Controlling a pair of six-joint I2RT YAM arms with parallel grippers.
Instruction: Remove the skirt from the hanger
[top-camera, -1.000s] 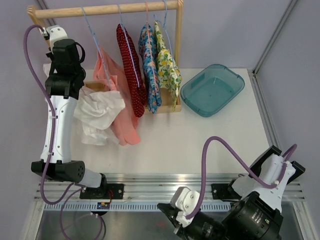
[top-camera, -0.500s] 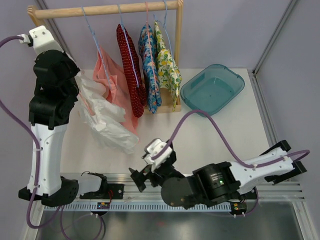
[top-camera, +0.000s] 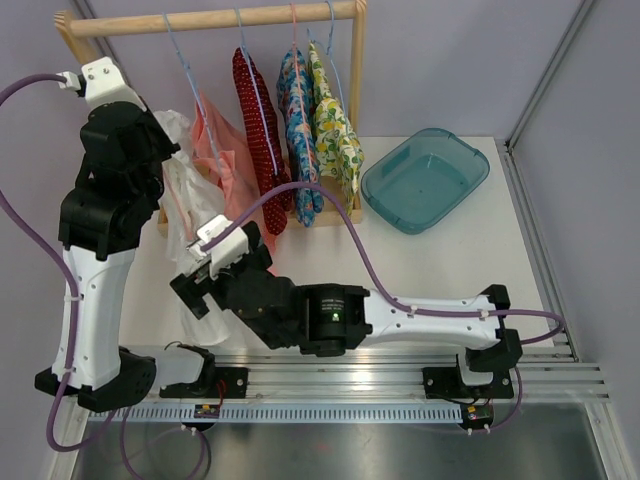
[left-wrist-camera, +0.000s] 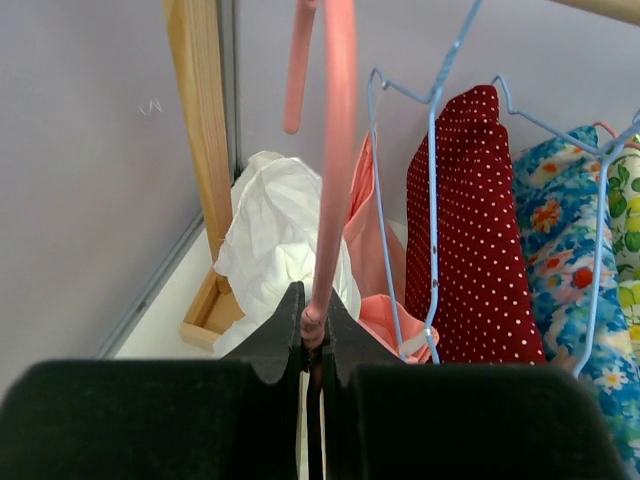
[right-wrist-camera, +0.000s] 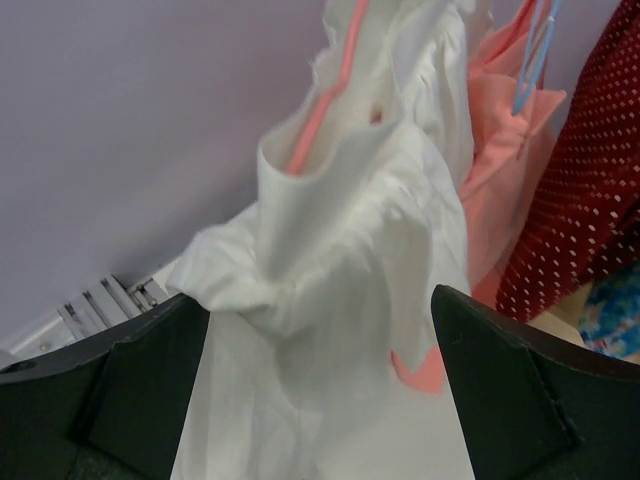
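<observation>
Right gripper (right-wrist-camera: 315, 300): jaws wide, the white skirt (right-wrist-camera: 340, 230) between them, not closed on it. Its arm lies across the near part of the table (top-camera: 460, 260), pointing left.
Skirt: bunched on a pink hanger (left-wrist-camera: 335, 150), held up just beside the left post of the rack (top-camera: 210, 18).
Left gripper (left-wrist-camera: 312, 305): raised, clamped tight on the hanger's stem, just below the hook.
On the rail behind: pink garment (left-wrist-camera: 372, 240), red dotted garment (left-wrist-camera: 470, 230), floral garments (left-wrist-camera: 570, 260).
Teal basin (top-camera: 425, 180): far right of the table.
</observation>
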